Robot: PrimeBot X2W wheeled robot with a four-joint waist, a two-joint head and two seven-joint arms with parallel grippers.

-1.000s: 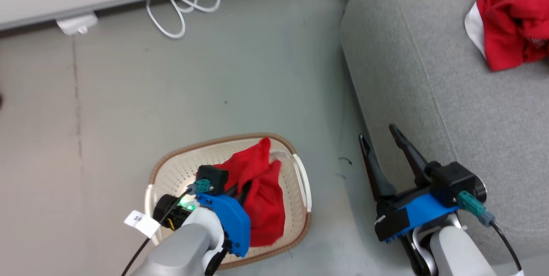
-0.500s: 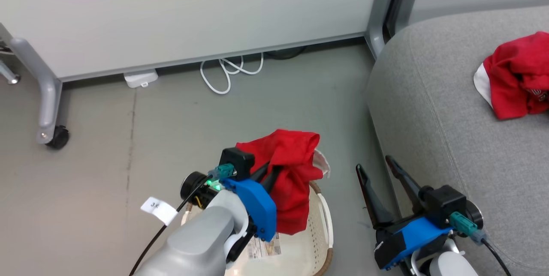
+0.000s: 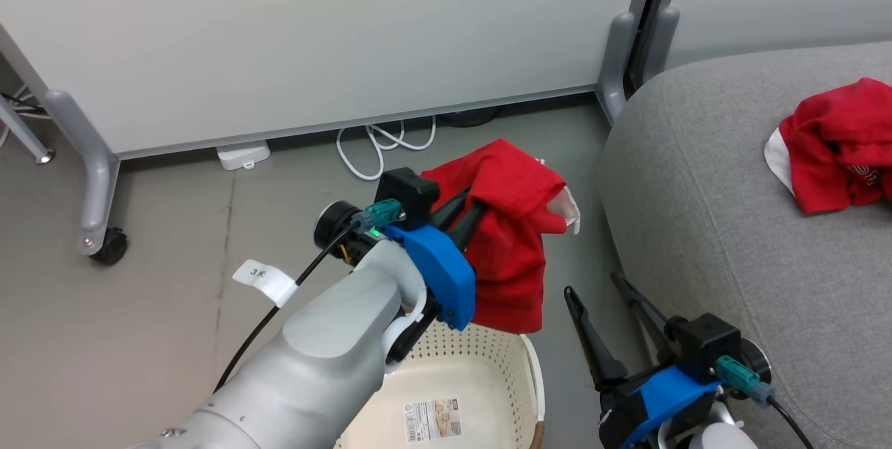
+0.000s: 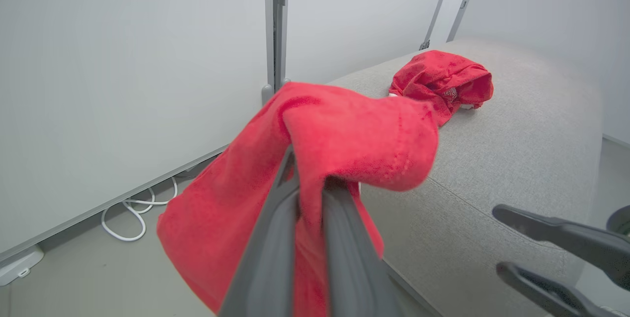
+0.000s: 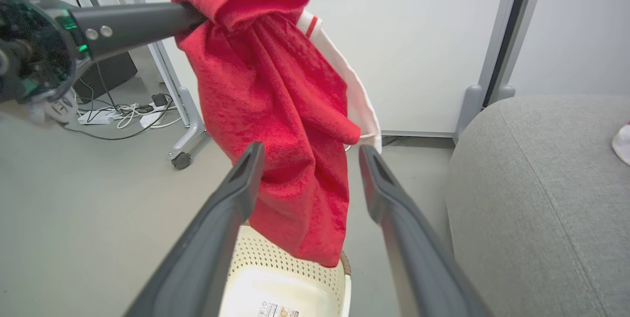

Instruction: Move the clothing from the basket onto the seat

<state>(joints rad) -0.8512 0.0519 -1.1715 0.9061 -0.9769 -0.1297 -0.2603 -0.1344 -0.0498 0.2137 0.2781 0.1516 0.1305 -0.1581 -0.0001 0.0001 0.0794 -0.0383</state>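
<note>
The red garment hangs above the basket, pinched at a fold by my left gripper, jaws closed on it. The other garment lies on the seat. My right gripper waits beside the seat, jaws wide and empty. My worry is that the dangling hem could drag on the seat's edge, or the cloth could slip from that thin pinch mid-swing.

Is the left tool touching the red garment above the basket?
Touching. The left wrist view shows the left tool closed on the red garment.
</note>
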